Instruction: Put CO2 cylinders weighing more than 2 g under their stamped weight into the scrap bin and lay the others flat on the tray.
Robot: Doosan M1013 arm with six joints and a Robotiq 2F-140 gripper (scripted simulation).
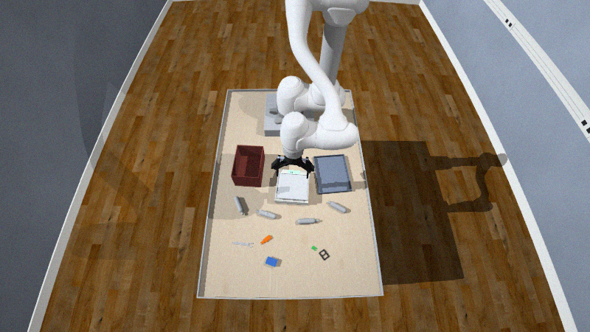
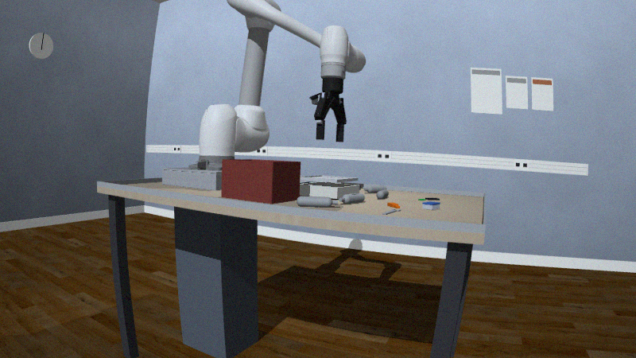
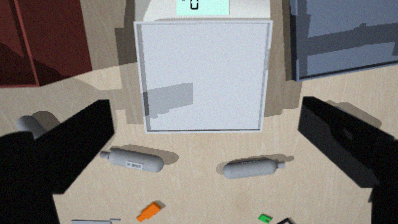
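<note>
Several grey CO2 cylinders lie loose on the table in front of the scale: one at the left (image 1: pixel 238 204), one beside it (image 1: pixel 266 214), one in the middle (image 1: pixel 307 221) and one at the right (image 1: pixel 337 206). The white scale (image 1: pixel 292 186) is empty, and its display (image 3: pixel 202 6) reads 0. The dark red scrap bin (image 1: pixel 248 165) stands left of the scale, and the grey-blue tray (image 1: pixel 332 173) lies to its right. My gripper (image 2: pixel 330 132) hangs high above the scale, wide open and empty. The wrist view shows two cylinders (image 3: pixel 132 161) (image 3: pixel 251 168) between my fingers.
Small clutter lies on the near half of the table: an orange piece (image 1: pixel 266 239), a blue block (image 1: pixel 271 261), a green bit (image 1: pixel 314 247), a black frame (image 1: pixel 324 254) and a thin grey tool (image 1: pixel 243 243). The arm's grey base block (image 1: pixel 273 119) stands behind the scale.
</note>
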